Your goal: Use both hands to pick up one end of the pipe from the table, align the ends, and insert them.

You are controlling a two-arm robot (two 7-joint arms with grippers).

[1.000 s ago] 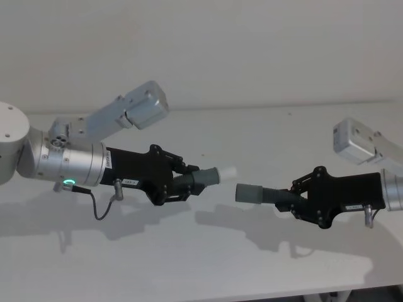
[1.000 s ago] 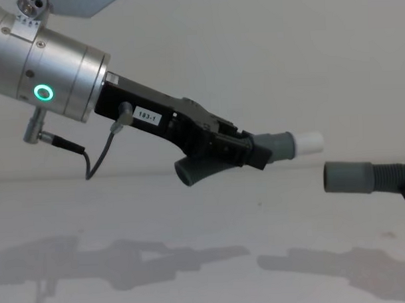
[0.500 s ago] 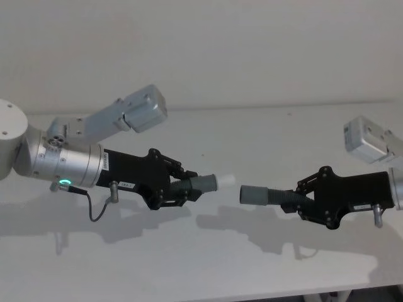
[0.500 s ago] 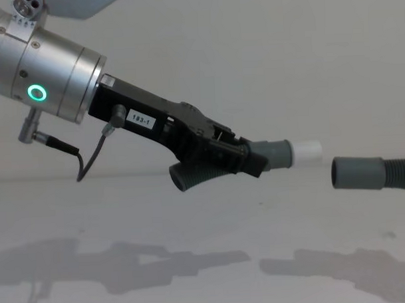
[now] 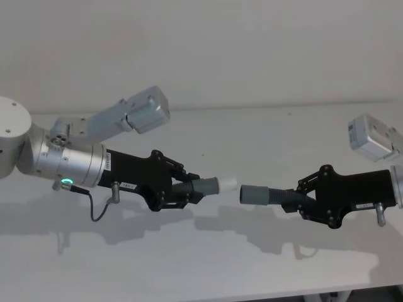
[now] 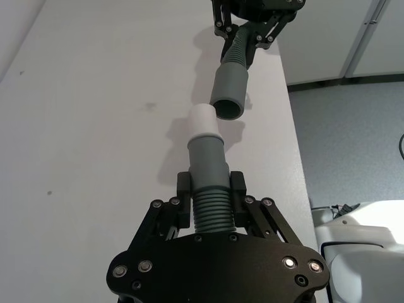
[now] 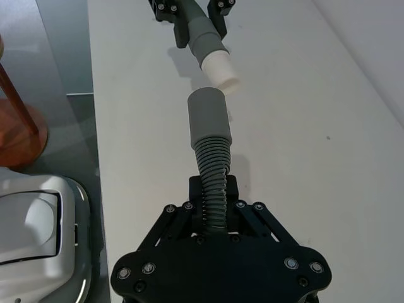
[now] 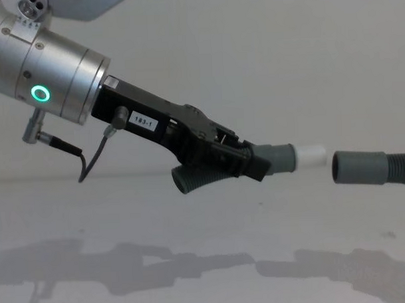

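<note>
Left gripper (image 5: 189, 190): we are clamping our fingers on the ribbed middle of the white-tipped pipe piece (image 5: 208, 186), holding it above the desk (image 5: 252, 132).
Right gripper (image 5: 301, 202): we are gripping the open-cuffed pipe piece (image 5: 264, 195) the same way.
Ends: white tip (image 8: 311, 155) is facing the open cuff (image 8: 359, 167), near, not touching.
</note>
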